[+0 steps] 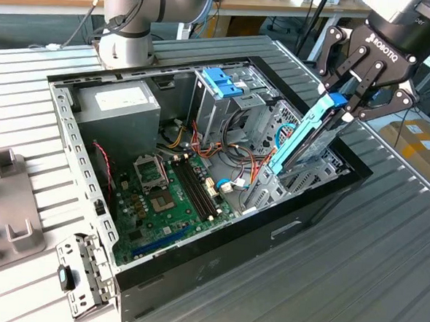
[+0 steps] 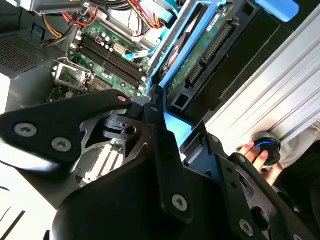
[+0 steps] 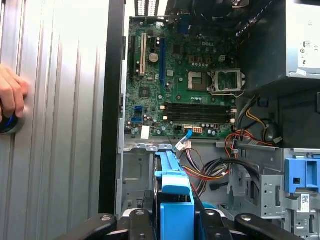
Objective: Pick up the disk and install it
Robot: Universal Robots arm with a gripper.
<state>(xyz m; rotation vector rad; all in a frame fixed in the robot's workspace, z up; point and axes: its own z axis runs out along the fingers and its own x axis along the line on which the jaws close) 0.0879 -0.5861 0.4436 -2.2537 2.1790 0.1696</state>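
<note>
The gripper [image 1: 348, 103] is squeezed tight on the blue top end of the disk [image 1: 301, 142], which leans with its low end at the drive slot [image 1: 290, 182] of the open computer case [image 1: 194, 258], so the putting-in step looks half done and needs it kept lined up.

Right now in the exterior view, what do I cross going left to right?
Grey fixture → power supply → blue bracket → disk, gripped by the claw → cardboard box.
</note>
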